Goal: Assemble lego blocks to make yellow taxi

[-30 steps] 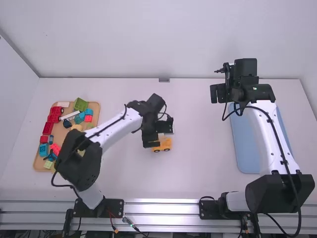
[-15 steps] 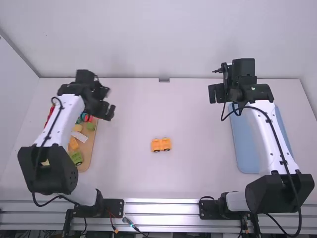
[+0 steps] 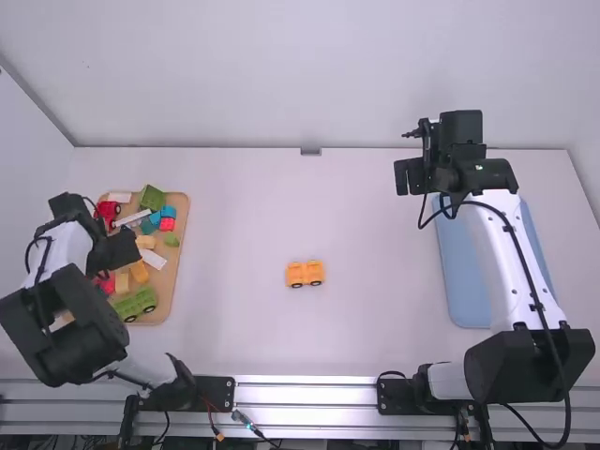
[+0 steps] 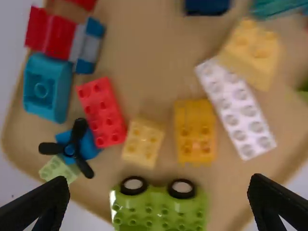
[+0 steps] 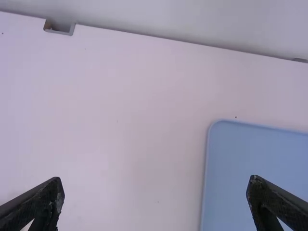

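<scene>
The left gripper [image 3: 112, 255] hangs wide open over the wooden tray [image 3: 180, 234] of blocks, nothing in its grasp, while the little yellow-orange car piece [image 3: 305, 274] sits mid-table.
From here I can see the car piece on its dark wheels, well apart from both grippers, the tray off to its left and the blue mat [image 3: 461, 291] to its right. Under the left gripper lie a yellow-orange block [image 4: 195, 131], a white studded plate [image 4: 236, 108] just beside it, a pale yellow block [image 4: 143, 142] and, at the tray's near end, a green wheeled piece [image 4: 159, 207]. The right gripper [image 3: 409, 178], spread wide and empty too, is up toward the far side, left of the mat.
</scene>
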